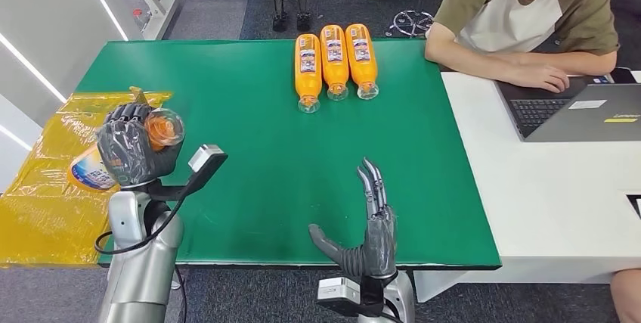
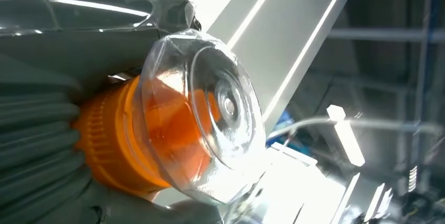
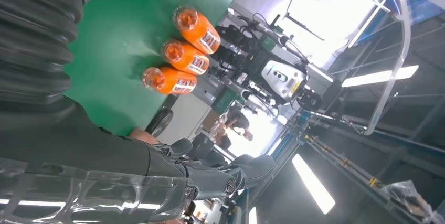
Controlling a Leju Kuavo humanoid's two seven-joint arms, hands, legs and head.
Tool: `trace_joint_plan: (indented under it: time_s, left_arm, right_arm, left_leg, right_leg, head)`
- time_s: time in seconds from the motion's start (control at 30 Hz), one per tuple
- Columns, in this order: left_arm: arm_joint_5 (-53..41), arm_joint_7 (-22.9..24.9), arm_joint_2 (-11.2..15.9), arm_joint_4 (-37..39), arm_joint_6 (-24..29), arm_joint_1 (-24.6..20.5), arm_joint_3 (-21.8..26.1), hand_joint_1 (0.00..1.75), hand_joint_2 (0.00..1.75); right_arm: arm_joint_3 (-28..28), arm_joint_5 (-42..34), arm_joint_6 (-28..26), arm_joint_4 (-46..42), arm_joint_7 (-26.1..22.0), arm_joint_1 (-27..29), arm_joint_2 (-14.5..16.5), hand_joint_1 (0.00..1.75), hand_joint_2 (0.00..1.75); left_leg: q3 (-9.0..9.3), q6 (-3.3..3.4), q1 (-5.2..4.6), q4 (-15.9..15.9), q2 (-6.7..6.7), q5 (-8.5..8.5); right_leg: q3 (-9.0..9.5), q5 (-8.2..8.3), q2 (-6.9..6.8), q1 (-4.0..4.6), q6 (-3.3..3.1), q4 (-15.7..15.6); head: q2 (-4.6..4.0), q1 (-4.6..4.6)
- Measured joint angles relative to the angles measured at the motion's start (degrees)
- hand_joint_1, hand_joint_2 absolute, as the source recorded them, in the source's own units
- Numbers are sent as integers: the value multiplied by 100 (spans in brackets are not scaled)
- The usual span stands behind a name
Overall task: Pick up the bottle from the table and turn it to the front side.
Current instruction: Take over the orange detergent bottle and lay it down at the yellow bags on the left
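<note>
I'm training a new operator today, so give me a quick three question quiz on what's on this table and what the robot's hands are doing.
1. True or false: the left hand holds an orange bottle.
2. How many orange bottles lie side by side at the far edge of the green table? A) two B) three C) five
3. Fill in: the right hand is ____ over the table's near edge, holding nothing.

Key
1. True: its fingers wrap the bottle, whose clear-topped cap end faces the head camera.
2. B: three, caps toward the robot.
3. Open: fingers are apart, and nothing is in them.
</note>
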Motion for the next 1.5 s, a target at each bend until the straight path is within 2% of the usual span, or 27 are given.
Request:
trace_joint_plan:
  time_s: [0.13, 0.27, 0.5, 0.67, 0.9, 1.1, 1.13, 1.17, 1.23, 1.27, 1.3, 1.5]
  left_arm:
    - [-89, 511, 396, 1232, -60, -728, -291, 175, 175]
    - [-115, 903, 726, 2288, -599, -1317, -774, 175, 175]
    - [-117, 1277, 1174, 3207, -1815, -1712, -1795, 175, 175]
    - [-109, 1040, 1416, 3507, -2563, -1734, -2170, 175, 175]
    - [-64, -10, 1687, 3751, -3813, -1724, -2307, 175, 175]
    - [-68, -139, 1823, 3843, -4068, -1725, -2376, 175, 175]
    - [-85, -120, 1834, 3849, -4064, -1725, -2385, 168, 175]
    - [-101, -93, 1839, 3854, -4057, -1726, -2396, 132, 175]
    - [-113, -3, 1844, 3859, -4024, -1728, -2430, 45, 175]
    - [-116, 62, 1844, 3859, -3992, -1731, -2458, 7, 175]
    - [-111, 139, 1845, 3859, -3948, -1735, -2492, 0, 175]
    - [102, 329, 1814, 3859, -3687, -1746, -2563, 0, 175]
  right_arm:
    - [-68, -14, 0, -165, -2, 99, 0, 0, 175]
    - [-95, -62, 0, -229, -5, 135, 0, 0, 175]
    - [-99, -148, 0, -255, -21, 153, 0, 0, 175]
    - [-99, -160, 2, -257, 16, 151, 0, 0, 175]
    - [-55, -314, 2, -255, 130, 134, -7, 0, 175]
    - [76, -384, 2, -240, 310, 93, -44, 0, 175]
    - [104, -410, 2, -227, 324, 83, -51, 0, 175]
    - [131, -436, 2, -215, 331, 73, -60, 0, 175]
    - [180, -470, 2, -190, 327, 53, -75, 0, 175]
    - [204, -481, 2, -179, 322, 43, -81, 0, 175]
    - [226, -493, 2, -166, 319, 33, -86, 0, 175]
    - [276, -511, 2, -104, 319, -3, -98, 0, 175]
  left_leg:
    - [0, -5, 0, 0, 4, 5]
    - [2, -8, 0, 0, 14, 6]
    - [-1, -10, 0, -2, 20, 5]
    - [-2, -11, 1, -4, 21, 4]
    - [-4, -14, 1, -6, 21, 7]
    - [-4, -14, 1, -6, 20, 7]
    - [-4, -14, 1, -6, 20, 7]
    - [-4, -14, 1, -6, 20, 7]
    - [-4, -14, 1, -6, 20, 7]
    - [-4, -14, 1, -6, 20, 7]
    - [-4, -14, 1, -6, 20, 7]
    - [-4, -14, 1, -5, 20, 7]
  right_leg:
    - [0, 4, 3, 0, -3, 3]
    - [-2, 7, 12, 0, -8, 4]
    - [-10, 6, 20, 0, -10, 6]
    - [-13, 6, 21, -1, -11, 6]
    - [-14, 5, 19, 0, -12, 9]
    - [-14, 5, 18, -1, -12, 9]
    - [-14, 5, 18, -1, -12, 9]
    - [-14, 5, 18, -1, -12, 9]
    - [-14, 5, 18, -1, -12, 9]
    - [-14, 5, 18, -1, -12, 9]
    - [-14, 5, 18, -1, -12, 9]
    - [-14, 5, 18, -1, -12, 8]
  head:
    - [0, 1]
    - [0, 1]
    - [0, 1]
    - [0, 1]
    - [-1, 2]
    - [0, 1]
    - [0, 2]
    - [0, 1]
    - [0, 2]
    - [0, 1]
    - [0, 1]
    - [0, 1]
